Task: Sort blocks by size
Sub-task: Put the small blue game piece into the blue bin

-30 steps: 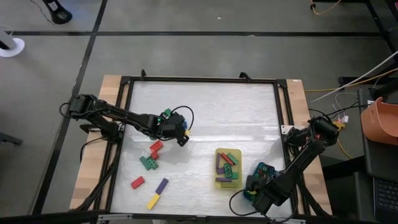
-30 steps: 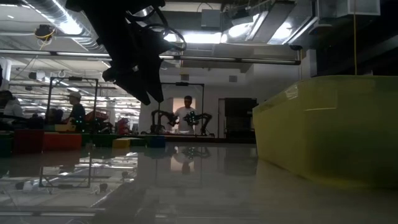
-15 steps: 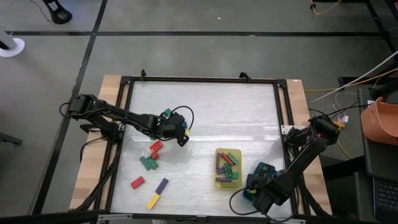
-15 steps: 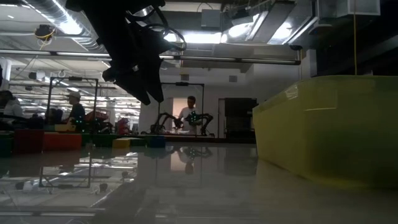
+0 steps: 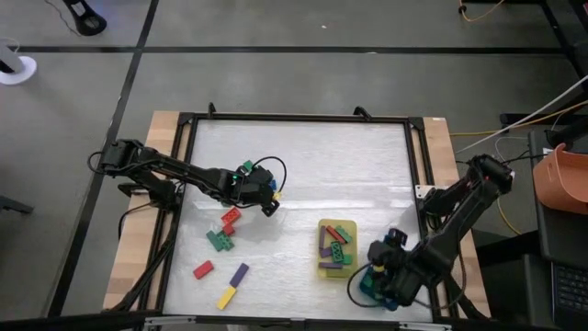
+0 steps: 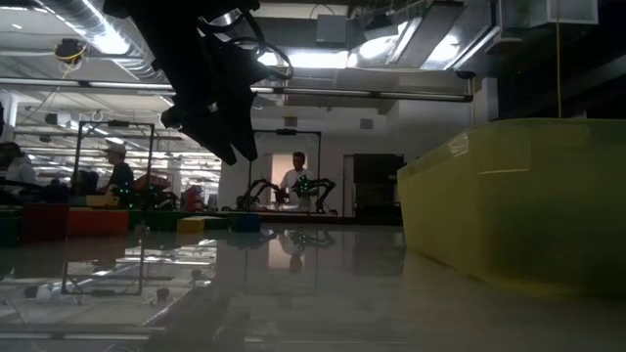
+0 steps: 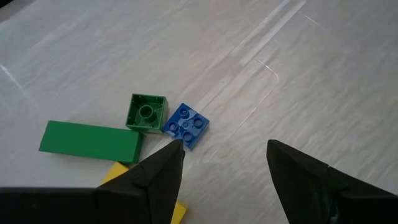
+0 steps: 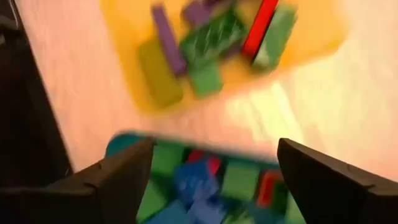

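White and faintly glossy, the surface (image 5: 303, 175) fills the frame, and you have your left arm over its far half and your right over its near half. The yellow tray (image 5: 336, 248) sits right of centre holding longer blocks laid at mixed angles; the teal tray (image 8: 134, 146) lies just beside it toward the right arm, filled with small cubes. Your right gripper (image 8: 211, 186) hangs directly above the teal tray, fingers released and empty. Your left gripper (image 7: 224, 165) hovers left of centre, fingers partly open, holding nothing.

Loose blocks remain on the left half, so the left arm is much the nearer. A red and green cluster (image 5: 223, 230) lies just toward the near edge from it, with a red block (image 5: 203, 269), a purple block (image 5: 239, 273) and a yellow block (image 5: 226, 297) farther on.

Just ahead of the left fingertips sits a small blue block (image 7: 186, 124), square, so no long axis matters. Touching its corner is a small green cube (image 7: 146, 112), and beside that a long green block (image 7: 91, 141) lying crosswise to the fingers.
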